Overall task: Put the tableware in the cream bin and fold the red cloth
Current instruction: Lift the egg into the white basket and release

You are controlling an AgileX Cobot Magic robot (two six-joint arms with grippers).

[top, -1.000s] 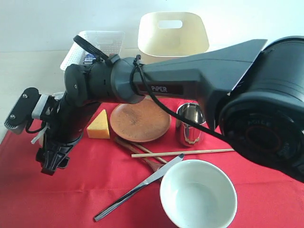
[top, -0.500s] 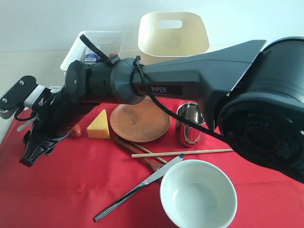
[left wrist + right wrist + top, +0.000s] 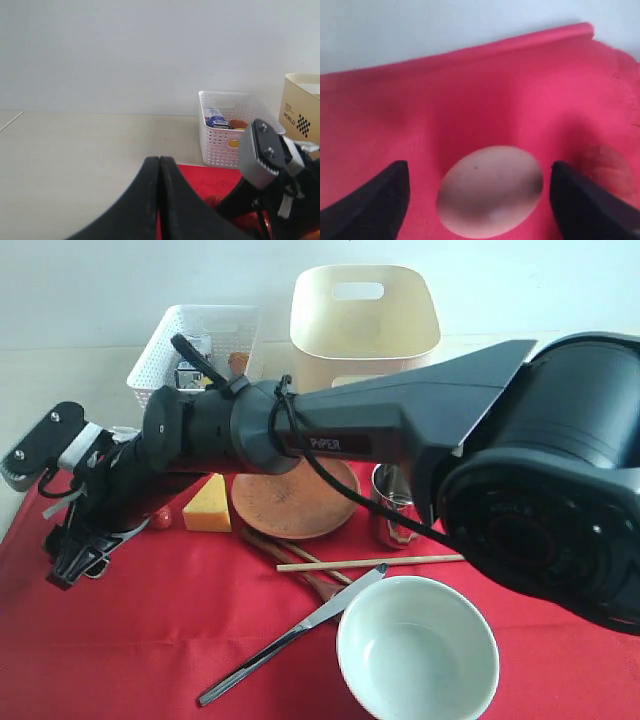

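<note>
Right gripper (image 3: 479,169), released, straddles an egg (image 3: 490,192) on the red cloth (image 3: 470,85), at 9 o'clock from the brown plate (image 3: 300,510). Left gripper (image 3: 159,197) is clenched, fingers together.

Red cloth (image 3: 120,640): woven fabric, matt, lightly creased; brown plate (image 3: 295,505): dull, faintly mottled, low sheen; steel cup (image 3: 390,510): polished metal, mirror-bright, carries red reflections; bowl (image 3: 417,650): smooth, glazed look, glossy; table knife (image 3: 290,637): bright metal, glossy; chopsticks (image 3: 370,562) and spoon (image 3: 262,540): bare wood, matt; cream bin (image 3: 365,320): smooth plastic, satin finish; white basket (image 3: 205,340): plastic lattice; egg (image 3: 490,190): pale matt shell, faint specks; arm casing (image 3: 400,420): matt black plastic
</note>
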